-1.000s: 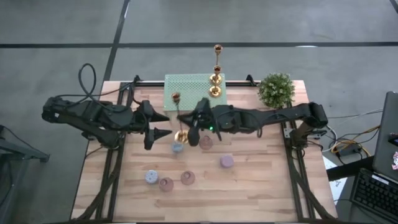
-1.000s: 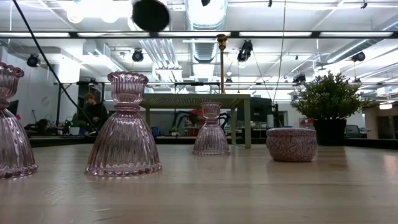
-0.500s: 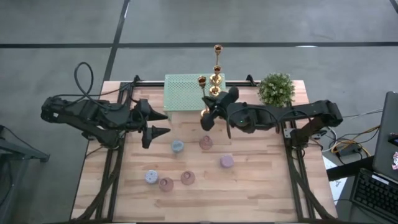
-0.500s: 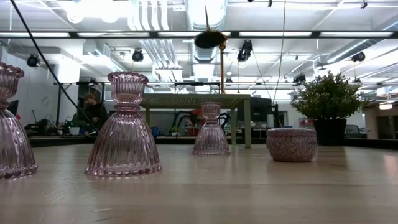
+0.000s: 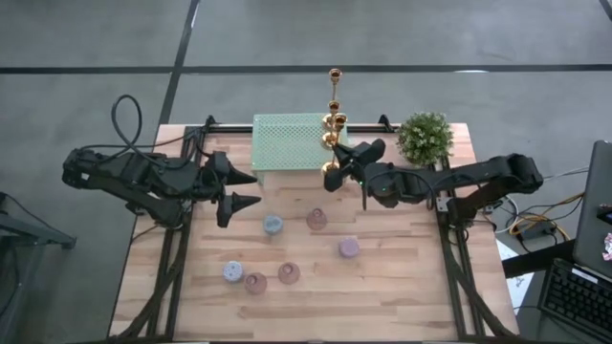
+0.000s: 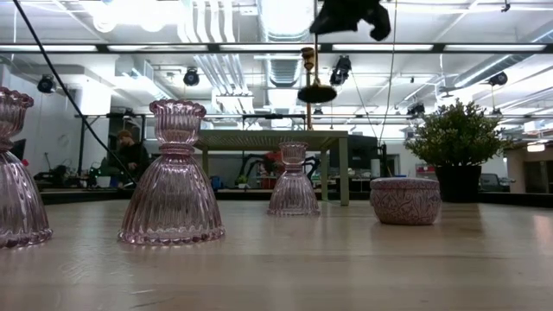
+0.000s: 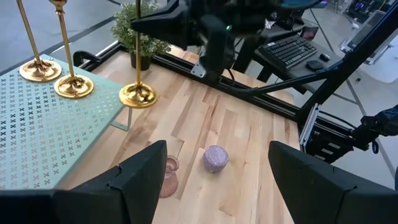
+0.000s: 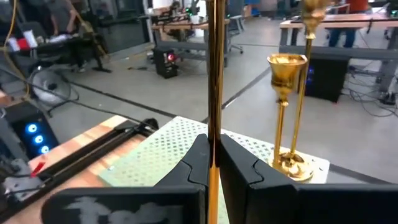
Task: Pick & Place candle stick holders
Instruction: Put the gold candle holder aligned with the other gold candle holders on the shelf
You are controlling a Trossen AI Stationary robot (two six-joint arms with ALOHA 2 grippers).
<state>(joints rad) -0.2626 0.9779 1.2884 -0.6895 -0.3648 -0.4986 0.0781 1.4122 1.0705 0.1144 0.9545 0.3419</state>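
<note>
My right gripper (image 5: 346, 164) is shut on a slender gold candlestick (image 7: 138, 68), held in the air just off the near right corner of the pale green mesh rack (image 5: 287, 141). Two more gold candlesticks (image 5: 332, 122) stand by their round bases on the rack's right end. Several small pink, mauve and blue holders (image 5: 273, 225) stand on the table's middle and near part. My left gripper (image 5: 241, 191) is open and empty above the table's left side; its fingers also show in the left wrist view (image 7: 227, 186). My right gripper pinches the candlestick's thin stem (image 8: 215, 127) between its two fingers, well above the round base (image 7: 138, 95). The fingers come about level from the table's right side and lie across the stem. The candlestick hangs upright, its base clear of table and rack.
A bushy potted plant (image 5: 425, 137) stands at the far right corner, close to my right arm. In the low view, pink glass holders (image 6: 175, 177) and a squat round pot (image 6: 404, 200) stand on the wood. A person sits in the room behind (image 6: 128, 155).
My right gripper has carried the gold candlestick from the table's middle, beside the small holders, toward the far edge and the right, up to the rack's near right corner. The candlestick was tilted and is now upright, still clear of the table.
</note>
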